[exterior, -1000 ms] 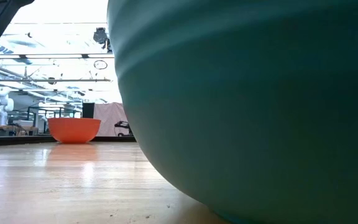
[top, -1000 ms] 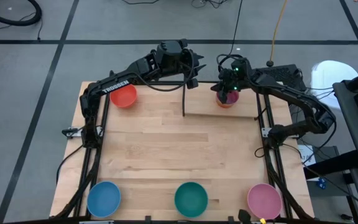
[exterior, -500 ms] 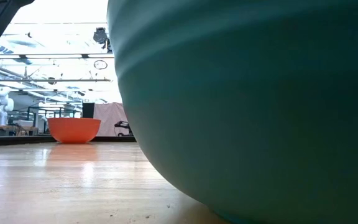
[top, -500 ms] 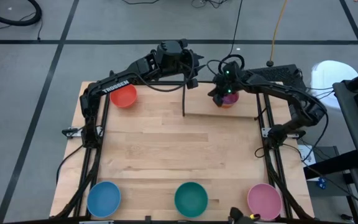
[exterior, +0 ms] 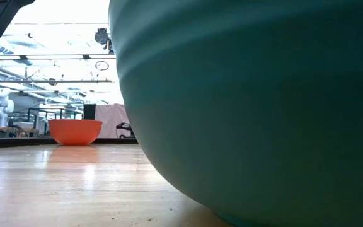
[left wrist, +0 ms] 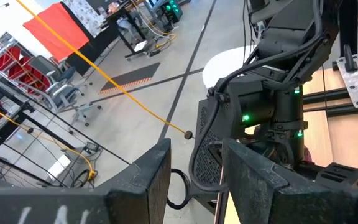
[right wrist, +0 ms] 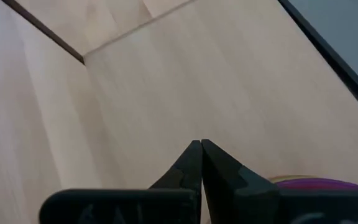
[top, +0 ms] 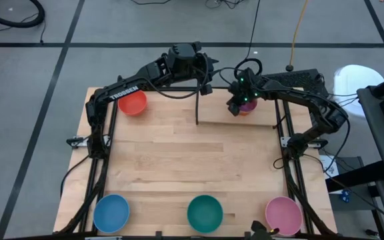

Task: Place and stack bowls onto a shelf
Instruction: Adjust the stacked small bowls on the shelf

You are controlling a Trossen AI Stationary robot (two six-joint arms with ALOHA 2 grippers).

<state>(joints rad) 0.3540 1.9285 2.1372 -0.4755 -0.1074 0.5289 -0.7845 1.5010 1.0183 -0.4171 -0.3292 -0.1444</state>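
Wood tabletop (top: 192, 160) amid grey floor (top: 32, 73).

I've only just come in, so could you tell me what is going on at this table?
The robot is putting bowls on the shelf at the far side of the table. The right hand, fingers shut and empty, is over the shelf beside a stack of bowls. The left hand waits open at the far edge. A red-orange bowl, blue bowl, teal bowl and pink bowl sit on the table.

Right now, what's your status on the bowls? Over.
Right gripper shut, empty, over the shelf beside the purple bowl. Left gripper open, parked at the table's far edge. Red-orange bowl untouched. Nothing blocking.
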